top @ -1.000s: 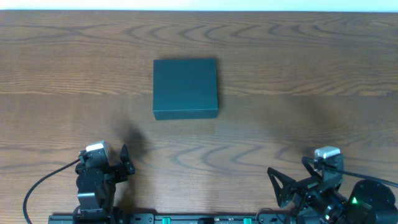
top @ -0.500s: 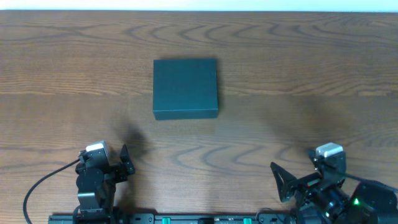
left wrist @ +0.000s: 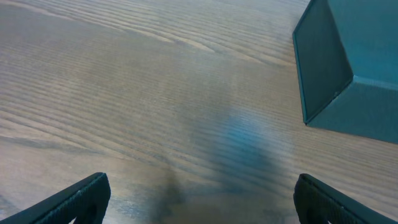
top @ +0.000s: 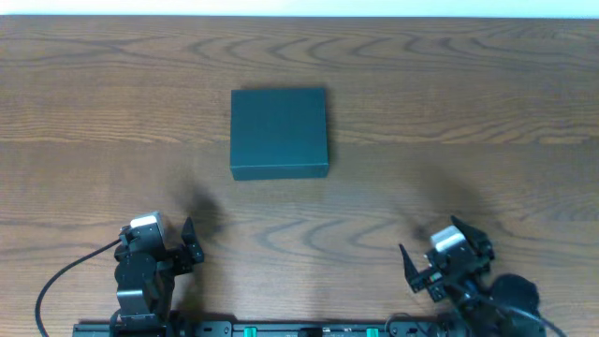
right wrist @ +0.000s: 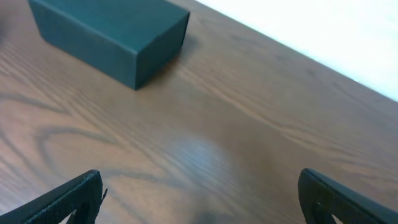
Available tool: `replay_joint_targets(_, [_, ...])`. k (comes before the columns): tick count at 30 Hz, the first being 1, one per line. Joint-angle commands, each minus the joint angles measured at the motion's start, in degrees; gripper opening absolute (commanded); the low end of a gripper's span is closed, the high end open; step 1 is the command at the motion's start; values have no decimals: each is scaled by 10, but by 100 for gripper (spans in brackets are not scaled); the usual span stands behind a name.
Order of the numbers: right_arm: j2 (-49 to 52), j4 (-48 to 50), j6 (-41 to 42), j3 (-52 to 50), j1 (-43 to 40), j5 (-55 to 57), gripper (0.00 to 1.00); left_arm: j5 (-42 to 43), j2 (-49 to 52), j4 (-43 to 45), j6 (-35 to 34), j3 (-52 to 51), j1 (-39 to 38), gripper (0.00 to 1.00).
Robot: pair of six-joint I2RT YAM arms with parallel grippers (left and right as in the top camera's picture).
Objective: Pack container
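Note:
The container (top: 280,132) is a dark teal rectangular box with its lid shut, lying flat on the wooden table a little left of centre. It also shows in the left wrist view (left wrist: 348,62) at the upper right and in the right wrist view (right wrist: 112,31) at the upper left. My left gripper (top: 155,241) is open and empty near the front edge, well short of the box and to its left; its jaws stand wide apart over bare wood (left wrist: 202,202). My right gripper (top: 447,258) is open and empty near the front right (right wrist: 202,202).
The wooden table (top: 468,112) carries only the box in these views. A white wall or edge strip (right wrist: 323,37) runs along the table's far side. A black cable (top: 65,276) loops off the left arm's base.
My right arm has shifted left along the front edge and turned towards the box. The left arm and the box have not moved.

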Motion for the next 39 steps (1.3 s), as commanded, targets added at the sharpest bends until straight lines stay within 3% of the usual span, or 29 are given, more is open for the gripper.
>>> replay_joint_targets(1, [-4, 18, -1, -47, 6, -5, 99, -1, -3, 0, 5, -5, 1, 95])
replay_joint_targets(8, [-4, 37, 81, -130, 6, -3, 99, 0, -3, 0, 6, -5, 1, 95])
replay_joint_targets(39, [-3, 40, 81, -129, 6, -4, 99, -1, -3, 0, 5, -5, 1, 95])
